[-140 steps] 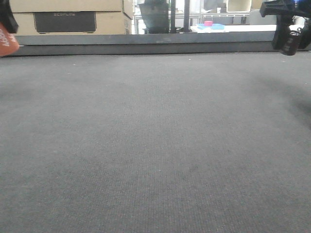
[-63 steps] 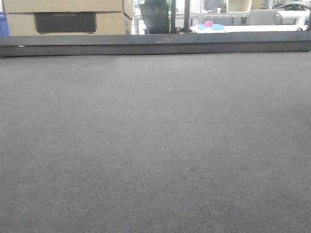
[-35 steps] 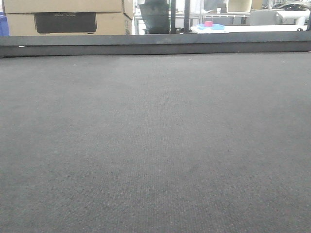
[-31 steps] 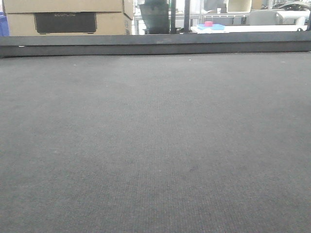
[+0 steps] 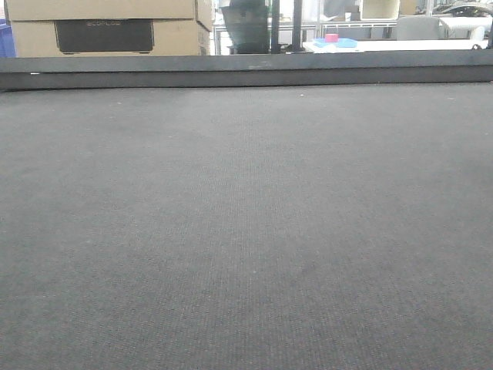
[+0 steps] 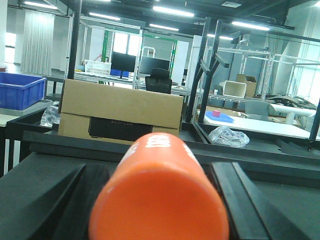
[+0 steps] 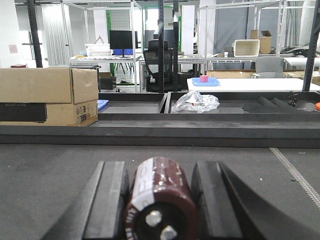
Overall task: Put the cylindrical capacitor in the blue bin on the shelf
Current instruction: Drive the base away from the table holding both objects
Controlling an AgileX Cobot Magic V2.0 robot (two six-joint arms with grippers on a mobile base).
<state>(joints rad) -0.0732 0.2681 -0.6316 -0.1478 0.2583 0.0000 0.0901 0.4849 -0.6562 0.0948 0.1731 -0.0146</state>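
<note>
The dark brown cylindrical capacitor (image 7: 159,200) lies between the fingers of the right gripper (image 7: 159,170), above the grey felt table (image 7: 45,170). The orange tapered plastic piece (image 6: 160,200) lies between the fingers of the left gripper (image 6: 157,167). A black metal rail (image 5: 246,69) runs along the table's far edge. Behind the rail's left end stands a brown cardboard box (image 5: 104,27), with a blue plastic crate (image 6: 20,90) to its left.

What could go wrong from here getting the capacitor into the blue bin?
The right gripper pinches the cylindrical capacitor by its round sides, so it might roll or slip out. The left gripper holds an orange piece too, so the wrong part could get dropped. The only blue bin in view sits far off left, possibly a long reach across.
</note>
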